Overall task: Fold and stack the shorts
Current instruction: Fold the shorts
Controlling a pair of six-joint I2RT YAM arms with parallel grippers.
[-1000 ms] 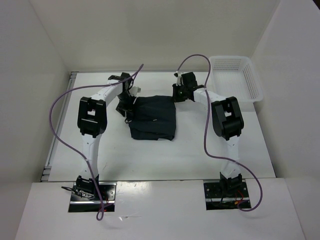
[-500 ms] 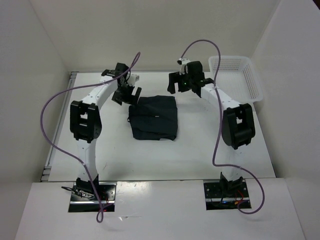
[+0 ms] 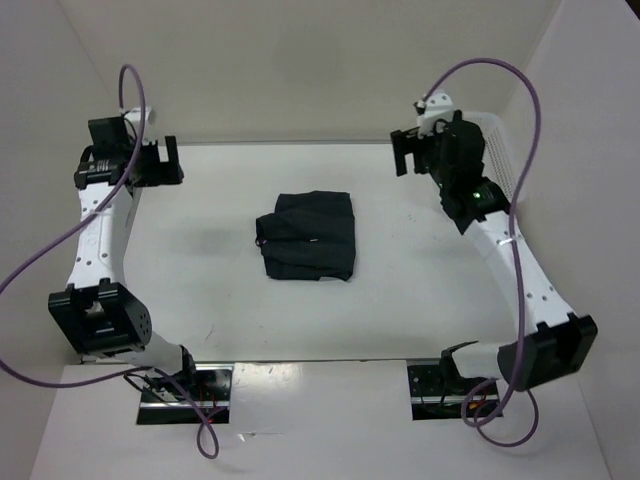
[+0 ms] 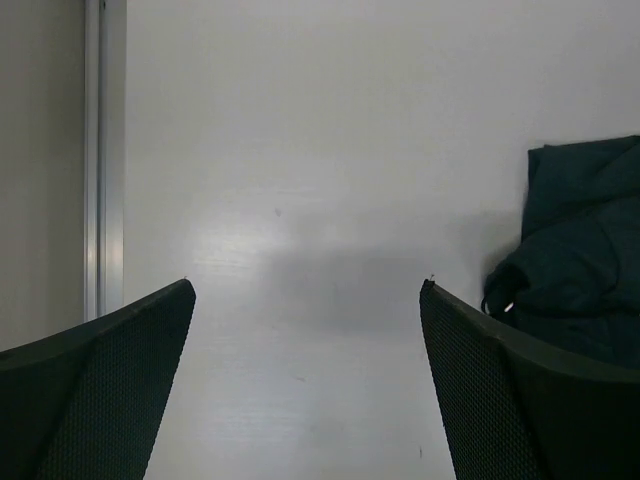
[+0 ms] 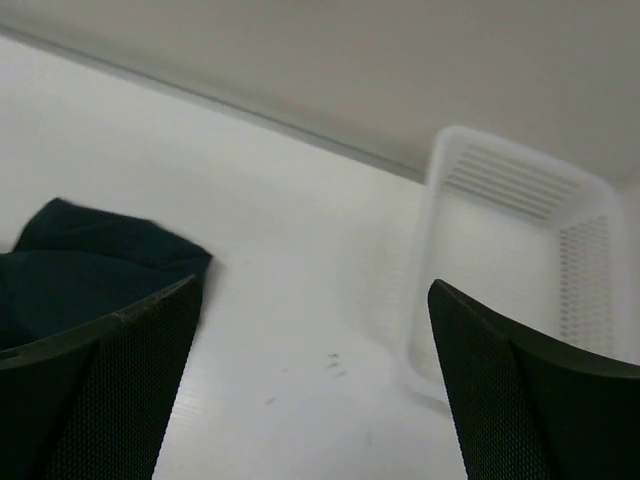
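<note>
Two grippers, and both stand with their jaws spread wide, nothing between the fingers. The left gripper [image 3: 160, 165] hangs by the far left corner of the table [image 3: 200, 270], the right gripper [image 3: 415, 155] by the far right. The shorts [image 3: 308, 237] lie between them, well apart from each and nearer the arm bases than either. They sit as a dark, roughly square folded bundle, flat on the white top.

For writing, all I can find is a tiny light tag [image 3: 312, 239] on the upper face of the bundle, too small to read. From the left wrist a pale speck [image 4: 508, 307] shows on the fabric just past the right fingertip; whether it is that tag I cannot tell.

The left wrist view cuts the shorts [image 4: 585, 240] off at its right edge, off to the right of the left gripper [image 4: 307, 287]. The right wrist view cuts the shorts [image 5: 80, 270] off at its left edge, partly behind the left finger of the right gripper [image 5: 315, 283]. Ahead and to the right of that gripper stands a white lattice basket [image 5: 515, 185], blurred, its near corner behind the right finger. From above, the right arm hides part of the basket.
</note>
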